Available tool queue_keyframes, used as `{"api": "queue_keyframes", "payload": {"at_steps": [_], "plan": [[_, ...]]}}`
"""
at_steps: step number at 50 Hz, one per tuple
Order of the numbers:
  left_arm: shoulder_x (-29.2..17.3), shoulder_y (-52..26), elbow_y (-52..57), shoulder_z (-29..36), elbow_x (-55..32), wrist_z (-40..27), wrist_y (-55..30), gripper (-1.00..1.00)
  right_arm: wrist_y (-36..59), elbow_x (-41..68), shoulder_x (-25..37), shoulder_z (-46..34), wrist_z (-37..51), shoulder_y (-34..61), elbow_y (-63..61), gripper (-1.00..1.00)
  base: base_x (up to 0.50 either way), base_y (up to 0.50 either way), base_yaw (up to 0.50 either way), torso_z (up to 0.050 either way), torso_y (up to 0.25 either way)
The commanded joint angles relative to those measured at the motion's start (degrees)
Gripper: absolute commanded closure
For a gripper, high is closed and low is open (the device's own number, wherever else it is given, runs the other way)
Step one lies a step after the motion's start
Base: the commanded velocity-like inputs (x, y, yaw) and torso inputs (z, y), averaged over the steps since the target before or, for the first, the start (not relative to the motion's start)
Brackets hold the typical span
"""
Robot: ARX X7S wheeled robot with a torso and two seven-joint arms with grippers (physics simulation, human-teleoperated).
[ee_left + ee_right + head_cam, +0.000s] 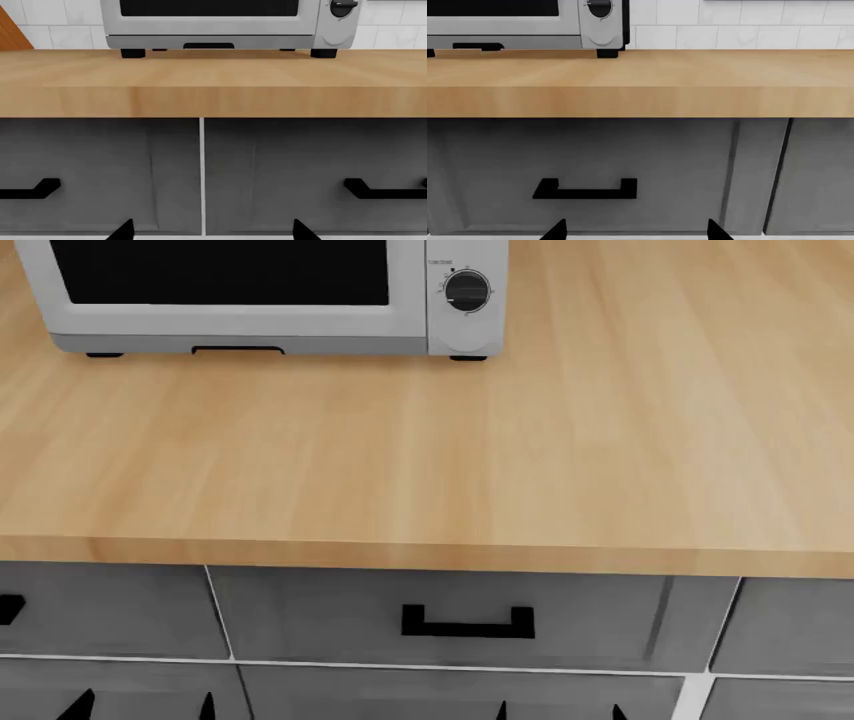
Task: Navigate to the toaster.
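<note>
The wooden table (400,460) fills most of what I see from my head, with grey drawers (441,615) under its front edge. At the back of the table stands a silver oven (267,295) with a dark window and one dial (467,290). The toaster is in none of my views. A black handle (467,623) sits on the drawer below the oven's dial. My left fingers (210,231) and right fingers (635,231) show only dark tips, spread apart and holding nothing.
</note>
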Motion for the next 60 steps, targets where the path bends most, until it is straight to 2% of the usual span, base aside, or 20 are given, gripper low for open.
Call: {"api": "queue_keyframes", "payload": {"at_steps": [1, 14, 60], "plan": [[-0.6, 0.0, 0.0, 0.6, -0.6, -0.6, 0.0, -1.0, 0.0, 0.5, 0.5, -0.7, 0.7, 0.0, 0.0, -1.0, 0.0, 0.0, 0.0, 0.0, 0.0], [-2.6, 1.1, 0.5, 3.4, -1.2, -4.7, 1.1, -1.0, -2.5, 1.6, 2.9, -3.7, 3.0, -1.4, -0.6, -1.0, 0.0, -0.04, 0.0, 0.0, 0.0], [-6.1, 1.5, 1.6, 6.9, -5.2, -8.4, 1.0, -1.0, -1.3, 4.0, 6.1, -7.7, 7.8, -1.4, -1.4, -1.0, 0.0, -0.44, 0.0, 0.0, 0.0]]}}
